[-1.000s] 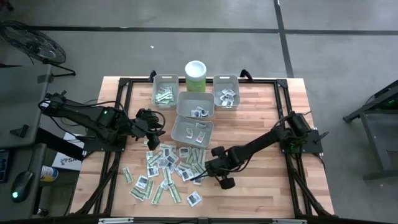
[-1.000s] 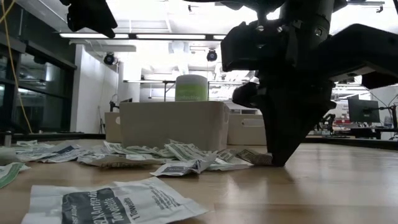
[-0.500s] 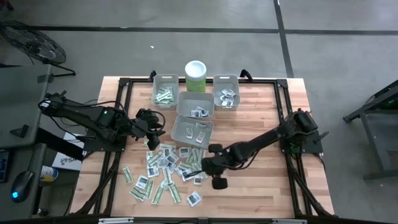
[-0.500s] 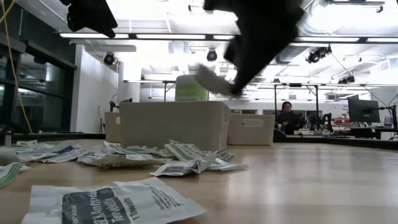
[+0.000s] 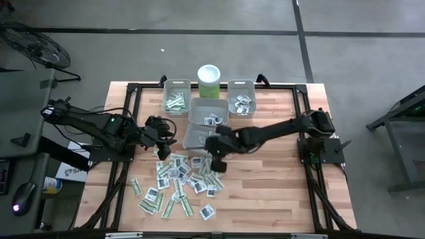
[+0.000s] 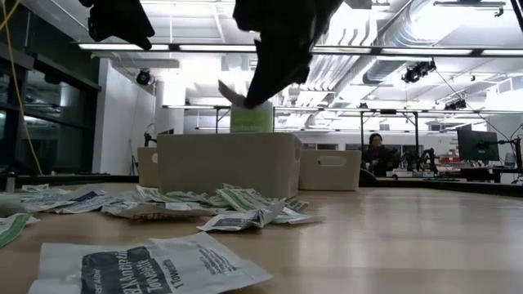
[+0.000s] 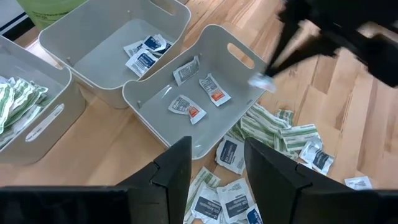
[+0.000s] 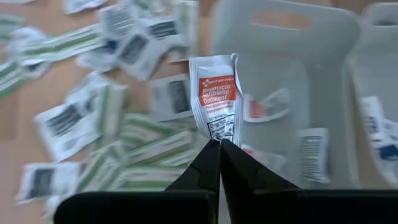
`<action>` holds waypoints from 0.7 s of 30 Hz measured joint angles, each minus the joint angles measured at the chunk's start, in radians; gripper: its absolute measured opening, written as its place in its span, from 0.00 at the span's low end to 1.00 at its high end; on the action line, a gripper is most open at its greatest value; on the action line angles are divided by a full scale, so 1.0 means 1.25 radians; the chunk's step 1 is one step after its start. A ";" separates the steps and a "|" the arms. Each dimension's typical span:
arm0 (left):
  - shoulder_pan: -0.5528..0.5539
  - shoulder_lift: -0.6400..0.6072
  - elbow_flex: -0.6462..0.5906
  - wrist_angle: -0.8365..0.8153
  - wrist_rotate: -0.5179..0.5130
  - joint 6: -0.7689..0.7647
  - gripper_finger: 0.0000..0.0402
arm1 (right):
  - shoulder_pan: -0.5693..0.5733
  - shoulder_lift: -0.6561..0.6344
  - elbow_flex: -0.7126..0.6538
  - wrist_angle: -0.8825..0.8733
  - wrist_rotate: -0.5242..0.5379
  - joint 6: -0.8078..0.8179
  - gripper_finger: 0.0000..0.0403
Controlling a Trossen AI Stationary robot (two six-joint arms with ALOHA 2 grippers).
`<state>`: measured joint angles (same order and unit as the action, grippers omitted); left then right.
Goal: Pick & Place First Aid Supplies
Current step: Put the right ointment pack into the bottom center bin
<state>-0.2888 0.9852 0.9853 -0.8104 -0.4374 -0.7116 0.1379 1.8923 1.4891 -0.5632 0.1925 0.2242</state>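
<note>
The first aid supplies lie as a loose pile of small paper packets on the wooden table, green-white strips mixed with white squares. A few more lie inside the grey bins. My right gripper hangs over the near corner of the nearest bin, shut on a small white packet with an orange-red band. That packet also shows in the left wrist view and in the low view. My left gripper waits open above the pile's left side with nothing between its fingers. My right gripper pinches one short edge of the packet between its two fingertips. The fingers slant downward, coming from the table's right. The packet sticks out flat beyond the fingertips, lifted clear of the table and the bin.
Three more grey bins stand behind the nearest one: left, middle and right. A pale green canister with a white lid stands at the far edge. The table's right half is bare wood.
My right gripper has risen from the table at the pile's right edge, carrying the small packet. It has swung left and toward the far edge, up to the nearest bin, and it has rolled on the way. The packet is now lifted clear.
</note>
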 joint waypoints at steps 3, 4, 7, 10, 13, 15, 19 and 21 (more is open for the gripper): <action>0.000 0.000 0.000 0.000 0.000 0.000 0.37 | -0.037 0.000 0.000 -0.004 -0.009 -0.004 0.01; 0.000 0.000 0.000 0.000 0.000 -0.001 0.37 | -0.047 0.000 0.000 -0.008 -0.020 -0.004 0.01; 0.000 0.000 0.000 0.000 0.000 -0.008 0.37 | -0.077 0.000 0.000 -0.042 -0.063 -0.005 0.02; 0.000 0.000 0.000 0.000 0.000 -0.015 0.37 | -0.100 0.000 0.000 -0.087 -0.080 0.009 0.02; 0.000 0.000 0.000 0.000 -0.001 -0.015 0.37 | -0.114 0.000 0.000 -0.109 -0.104 0.023 0.01; 0.000 0.000 0.000 0.000 -0.002 -0.015 0.37 | -0.118 0.000 0.000 -0.108 -0.112 0.026 0.03; 0.000 0.000 0.000 0.000 -0.002 -0.015 0.37 | -0.117 0.000 0.000 -0.102 -0.119 0.028 0.11; 0.000 0.000 0.000 0.000 -0.004 -0.015 0.37 | -0.117 0.000 0.000 -0.102 -0.119 0.043 0.16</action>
<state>-0.2886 0.9852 0.9852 -0.8104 -0.4429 -0.7307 -0.0086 1.8923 1.4891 -0.6910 0.0441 0.2777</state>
